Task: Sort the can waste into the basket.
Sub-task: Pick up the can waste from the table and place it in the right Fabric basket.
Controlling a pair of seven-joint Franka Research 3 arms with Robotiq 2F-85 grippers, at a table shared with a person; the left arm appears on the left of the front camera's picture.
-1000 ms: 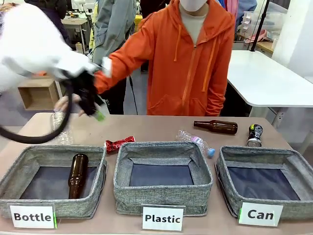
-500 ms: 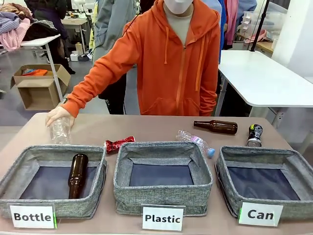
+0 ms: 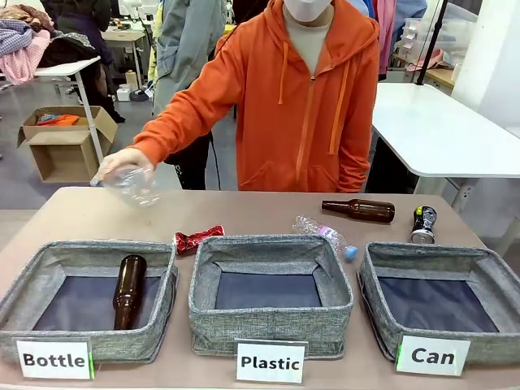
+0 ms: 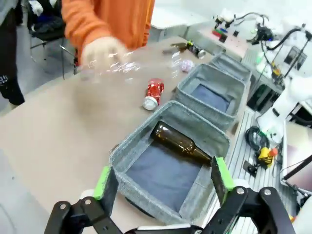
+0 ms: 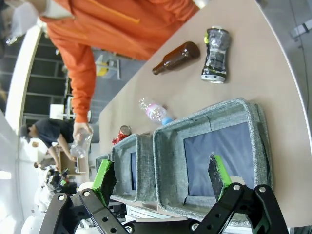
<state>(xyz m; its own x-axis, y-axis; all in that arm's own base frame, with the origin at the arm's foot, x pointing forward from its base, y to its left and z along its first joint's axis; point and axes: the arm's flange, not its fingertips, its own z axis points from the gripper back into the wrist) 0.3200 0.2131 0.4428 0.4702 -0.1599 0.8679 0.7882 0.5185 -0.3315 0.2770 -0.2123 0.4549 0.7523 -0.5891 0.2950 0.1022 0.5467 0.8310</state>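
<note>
The crushed red can (image 3: pixel 198 239) (image 4: pixel 153 91) (image 5: pixel 124 130) lies on the table behind the gap between the Bottle and Plastic baskets. On the far right the black can (image 3: pixel 423 224) (image 5: pixel 215 61) lies just behind the Can basket (image 3: pixel 382 321) (image 5: pixel 214 111), whose dark floor is bare. My left gripper (image 4: pixel 161 178) is open, high on the near side of the Bottle basket with nothing between its fingers. My right gripper (image 5: pixel 161 176) is open on the near side of the Can basket, well short of the black can.
A person's hand (image 3: pixel 122 161) holds a clear plastic bottle (image 3: pixel 136 187) (image 4: pixel 112 63) above the table's left. The Bottle basket (image 3: pixel 49 256) holds a brown bottle (image 3: pixel 128 288). The Plastic basket (image 3: pixel 272 242) sits mid-table. Behind it lie a clear bottle (image 3: pixel 325 236) and a brown bottle (image 3: pixel 361 210).
My left arm has pulled out of the front view. The person's hand has lifted the clear bottle off the table's left end and carried it rightward.
</note>
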